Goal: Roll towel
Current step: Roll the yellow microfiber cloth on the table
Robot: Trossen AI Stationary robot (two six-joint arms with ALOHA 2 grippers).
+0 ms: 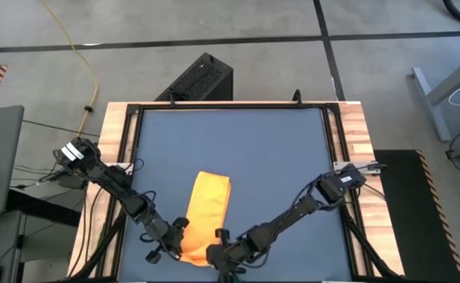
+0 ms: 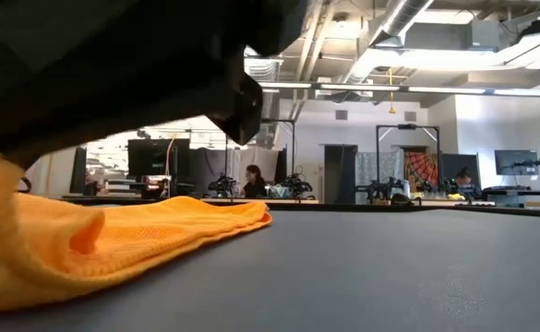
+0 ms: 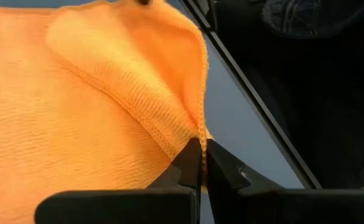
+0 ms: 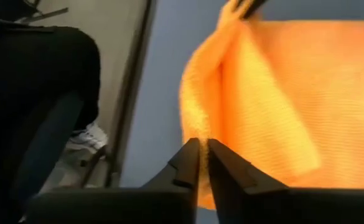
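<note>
On the blue-grey surface [image 1: 253,149], the towel [image 1: 206,212] lies folded near its front edge. Left hand [image 1: 176,236] and right hand [image 1: 214,250] each pinch a near towel corner, fingers narrowed onto the cloth.

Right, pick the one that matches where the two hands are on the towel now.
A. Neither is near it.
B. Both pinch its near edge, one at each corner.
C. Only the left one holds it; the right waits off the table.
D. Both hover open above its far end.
B: the left hand and the right hand are each closed on a lifted corner of the towel's near edge, as both wrist views show.
</note>
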